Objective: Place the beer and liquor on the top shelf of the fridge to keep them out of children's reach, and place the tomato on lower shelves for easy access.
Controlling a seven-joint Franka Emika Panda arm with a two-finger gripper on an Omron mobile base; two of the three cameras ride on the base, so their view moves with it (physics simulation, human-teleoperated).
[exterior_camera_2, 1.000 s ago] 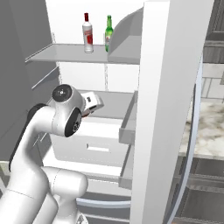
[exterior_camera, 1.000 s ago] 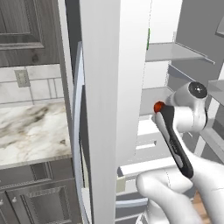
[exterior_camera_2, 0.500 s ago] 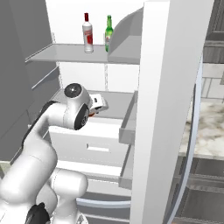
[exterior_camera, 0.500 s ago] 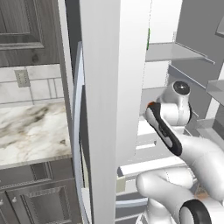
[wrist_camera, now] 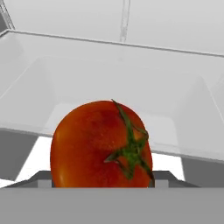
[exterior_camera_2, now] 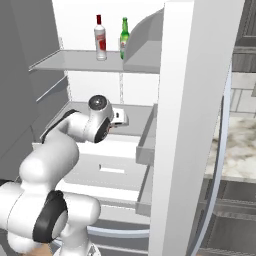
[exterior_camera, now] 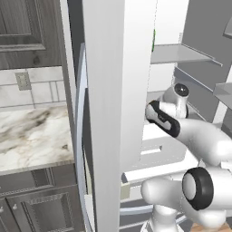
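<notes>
Red-orange and glossy, the tomato [wrist_camera: 101, 144] sits low in the hand view, around six o'clock, its green star-shaped stem turned toward four o'clock. It lies right against the camera, over a pale grey shelf of the lower shelves [wrist_camera: 109, 83] whose raised white rim runs across behind it at twelve o'clock. The fingertips are hidden behind the fruit, so whether the claw is pinching the tomato or merely spread around it cannot be told.

From the right base view, the white arm reaches into the open fridge [exterior_camera_2: 195, 75], with its wrist at about nine o'clock from the picture's centre, level with a grey shelf plate below the uppermost one. The gripper [exterior_camera_2: 120, 118] points toward the fridge's back wall, its tip hidden by the hand's own body.

On the top shelf [exterior_camera_2: 75, 61], toward eleven o'clock, the liquor [exterior_camera_2: 100, 38] stands upright with its red cap and red label. The beer [exterior_camera_2: 124, 38], slim and green, stands upright just beside it, at its three o'clock, the two apart.

From the left base view, the fridge's pale door edge fills the middle, and the arm's dark-banded forearm shows at three o'clock. A marble counter [exterior_camera: 31, 136] lies at nine o'clock, with grey cabinets [exterior_camera: 27, 27] above it.
</notes>
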